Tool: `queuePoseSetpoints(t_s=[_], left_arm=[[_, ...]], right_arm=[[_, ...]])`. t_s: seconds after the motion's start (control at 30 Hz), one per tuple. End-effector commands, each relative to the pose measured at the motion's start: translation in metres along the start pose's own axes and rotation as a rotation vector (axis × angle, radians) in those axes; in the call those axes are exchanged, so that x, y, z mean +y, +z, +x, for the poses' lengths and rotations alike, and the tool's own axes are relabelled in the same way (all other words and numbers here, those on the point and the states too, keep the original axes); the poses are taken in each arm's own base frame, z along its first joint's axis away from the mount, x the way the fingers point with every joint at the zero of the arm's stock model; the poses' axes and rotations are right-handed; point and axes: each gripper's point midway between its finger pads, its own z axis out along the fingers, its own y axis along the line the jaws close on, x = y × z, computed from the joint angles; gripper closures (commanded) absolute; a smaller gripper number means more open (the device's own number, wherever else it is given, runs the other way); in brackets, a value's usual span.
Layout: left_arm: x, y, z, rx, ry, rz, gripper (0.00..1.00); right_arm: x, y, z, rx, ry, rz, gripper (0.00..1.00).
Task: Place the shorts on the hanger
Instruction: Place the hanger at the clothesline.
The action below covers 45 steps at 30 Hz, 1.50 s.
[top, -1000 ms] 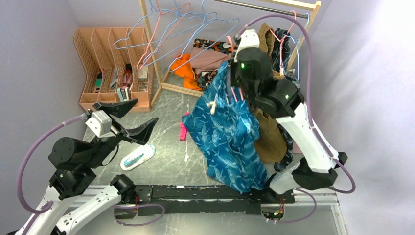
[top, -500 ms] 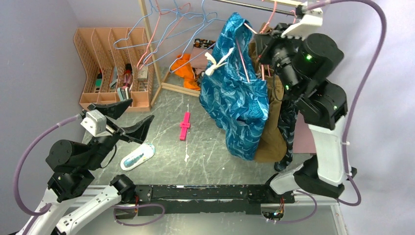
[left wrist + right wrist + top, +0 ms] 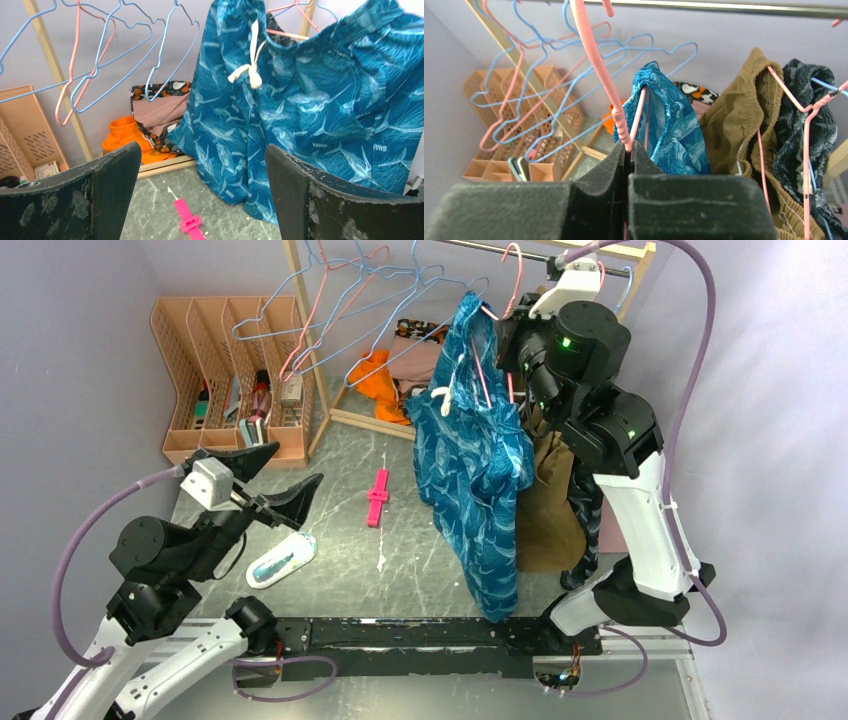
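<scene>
The teal-blue shorts (image 3: pixel 475 470) with a cream drawstring hang draped over the pink wire hanger (image 3: pixel 488 365). My right gripper (image 3: pixel 512 340) is shut on the hanger's neck and holds it up beside the rail (image 3: pixel 530 255). In the right wrist view the jaws (image 3: pixel 629 147) pinch the pink hanger (image 3: pixel 596 60), whose hook reaches up to the rail (image 3: pixel 724 7), with the shorts (image 3: pixel 669 125) behind. My left gripper (image 3: pixel 275 475) is open and empty, high over the table at the left. In the left wrist view the shorts (image 3: pixel 310 110) hang ahead.
Tan-brown shorts (image 3: pixel 550 510) and a dark patterned garment (image 3: pixel 804 130) hang on the rail at the right. Light-blue hangers (image 3: pixel 400 300) hang at the left of the rack. A pink clip (image 3: pixel 377 497), an oval item (image 3: pixel 281 560) and a peach organizer (image 3: pixel 235 370) sit on the table.
My right arm has lifted the hanger and shorts a little higher by the rail. The shorts now hang straighter. The left arm has barely moved.
</scene>
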Motion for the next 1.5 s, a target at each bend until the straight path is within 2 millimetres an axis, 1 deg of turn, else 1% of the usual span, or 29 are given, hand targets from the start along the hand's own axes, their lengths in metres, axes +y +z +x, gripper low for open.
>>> queuePoseSetpoints(t_s=[0.0, 0.07, 0.13, 0.23, 0.3, 0.43, 0.5, 0.57, 0.67, 0.87, 1.03, 1.2, 1.47], left_arm=[[0.008, 0.004, 0.000, 0.017, 0.040, -0.039, 0.03], [0.010, 0.005, 0.007, 0.031, 0.049, -0.045, 0.03], [0.012, 0.004, 0.015, 0.039, 0.057, -0.051, 0.03], [0.014, 0.002, 0.029, 0.059, 0.066, -0.057, 0.03], [0.015, 0.000, 0.039, 0.073, 0.069, -0.062, 0.03], [0.016, -0.003, 0.055, 0.092, 0.061, -0.063, 0.03], [0.016, -0.004, 0.062, 0.094, 0.052, -0.065, 0.03], [0.016, -0.006, 0.071, 0.099, 0.047, -0.065, 0.03], [0.016, -0.009, 0.086, 0.117, 0.040, -0.063, 0.03], [0.018, -0.013, 0.112, 0.155, 0.034, -0.073, 0.03], [0.021, -0.018, 0.140, 0.210, 0.031, -0.084, 0.03], [0.020, -0.016, 0.148, 0.242, 0.037, -0.079, 0.03], [0.014, -0.013, 0.162, 0.302, 0.034, -0.046, 0.03]], right_arm=[[-0.001, -0.015, -0.049, -0.139, 0.107, -0.011, 1.00], [-0.002, -0.005, -0.030, -0.108, 0.100, 0.012, 1.00], [-0.008, 0.002, -0.012, -0.086, 0.096, 0.036, 1.00], [-0.024, 0.014, 0.003, -0.059, 0.106, 0.068, 1.00], [-0.031, 0.023, 0.008, -0.038, 0.127, 0.059, 1.00], [-0.043, 0.035, 0.009, -0.045, 0.167, 0.035, 1.00], [-0.053, 0.041, 0.009, -0.053, 0.180, 0.046, 1.00], [-0.058, 0.044, 0.008, -0.074, 0.190, 0.044, 1.00], [-0.063, 0.044, -0.001, -0.125, 0.200, 0.051, 1.00], [-0.064, 0.045, -0.018, -0.186, 0.206, 0.057, 1.00], [-0.071, 0.047, -0.022, -0.207, 0.200, 0.098, 1.00], [-0.077, 0.050, -0.022, -0.243, 0.203, 0.124, 1.00], [-0.078, 0.057, -0.020, -0.249, 0.190, 0.135, 1.00]])
